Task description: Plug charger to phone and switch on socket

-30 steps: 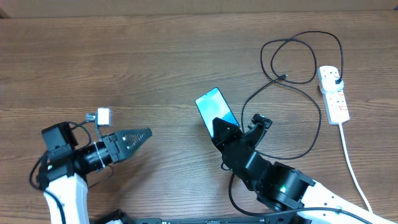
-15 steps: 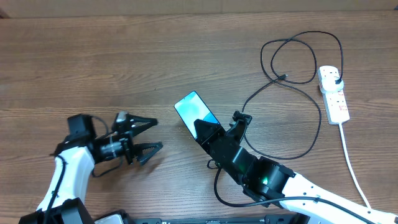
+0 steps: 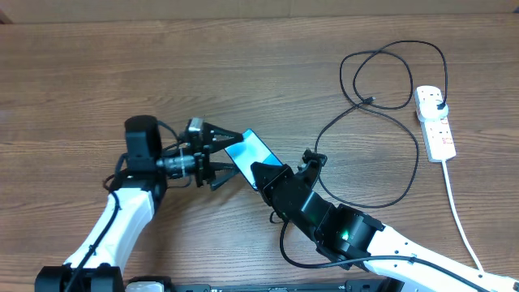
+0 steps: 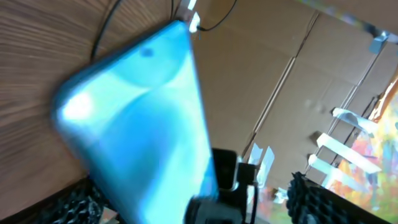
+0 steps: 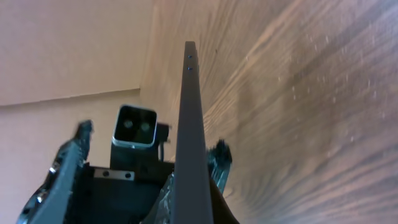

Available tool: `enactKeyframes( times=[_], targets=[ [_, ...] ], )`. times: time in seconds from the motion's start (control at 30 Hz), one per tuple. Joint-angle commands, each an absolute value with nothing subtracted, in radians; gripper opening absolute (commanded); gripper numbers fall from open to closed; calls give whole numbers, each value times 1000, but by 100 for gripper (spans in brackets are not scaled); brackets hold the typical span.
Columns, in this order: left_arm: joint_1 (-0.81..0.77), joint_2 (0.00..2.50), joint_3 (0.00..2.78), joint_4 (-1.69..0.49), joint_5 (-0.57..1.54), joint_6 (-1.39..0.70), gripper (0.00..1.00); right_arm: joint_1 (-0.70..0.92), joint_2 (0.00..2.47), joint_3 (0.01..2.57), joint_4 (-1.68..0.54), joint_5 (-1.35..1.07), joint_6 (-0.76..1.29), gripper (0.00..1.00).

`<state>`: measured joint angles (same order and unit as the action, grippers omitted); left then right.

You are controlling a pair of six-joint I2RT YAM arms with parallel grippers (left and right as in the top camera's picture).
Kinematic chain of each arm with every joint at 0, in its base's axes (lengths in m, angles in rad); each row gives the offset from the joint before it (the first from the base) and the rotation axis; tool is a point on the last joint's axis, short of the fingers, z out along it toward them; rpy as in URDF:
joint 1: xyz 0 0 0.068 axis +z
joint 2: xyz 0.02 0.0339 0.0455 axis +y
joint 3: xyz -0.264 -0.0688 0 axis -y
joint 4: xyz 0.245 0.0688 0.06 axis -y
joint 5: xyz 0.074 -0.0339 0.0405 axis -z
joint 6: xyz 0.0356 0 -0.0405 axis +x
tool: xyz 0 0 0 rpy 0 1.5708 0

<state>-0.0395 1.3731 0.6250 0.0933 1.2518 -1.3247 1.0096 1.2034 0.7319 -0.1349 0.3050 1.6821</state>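
The right gripper point(image 3: 263, 173) has its jaws clamped on the phone point(image 3: 251, 150). The left gripper point(image 3: 227, 158) has its jaws spread wide around the phone's other end.

Overhead camera looks straight down on the whole table point(image 3: 243, 65). Left wrist camera faces the phone point(image 3: 247, 150) screen close up; right wrist camera sights along its edge.

Blue-screened phone point(image 3: 247, 149), white socket point(image 3: 435, 123)
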Motion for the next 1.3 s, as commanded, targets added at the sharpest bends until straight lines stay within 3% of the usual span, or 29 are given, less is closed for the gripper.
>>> enactKeyframes(
  times=[0.0, 0.4, 0.63, 0.7, 0.87, 0.97, 1.17, 1.27],
  targets=[
    [-104, 1374, 628, 156, 1186, -1505, 91, 1014, 1194, 739, -120, 247, 1828, 4],
    [-145, 1374, 628, 189, 1148, -1534, 50, 1014, 1194, 739, -122, 166, 1916, 4],
    [-145, 1374, 628, 189, 1136, -1568, 14, 1014, 1194, 739, -121, 166, 1916, 4],
    [-145, 1374, 628, 189, 1129, -1568, 9, 1014, 1194, 739, -121, 166, 1916, 4],
    [-145, 1374, 628, 189, 1102, -1568, 4, 1014, 1194, 739, -121, 166, 1916, 4],
    [-145, 1374, 628, 188, 1075, -1568, 4, 1014, 1194, 739, -121, 163, 1916, 13],
    [-145, 1374, 628, 188, 1011, -1554, 4, 1014, 1194, 739, -139, 162, 1915, 19],
    [-144, 1374, 628, 187, 939, -1447, 4, 1014, 1194, 739, -176, 163, 1915, 31]
  ],
)
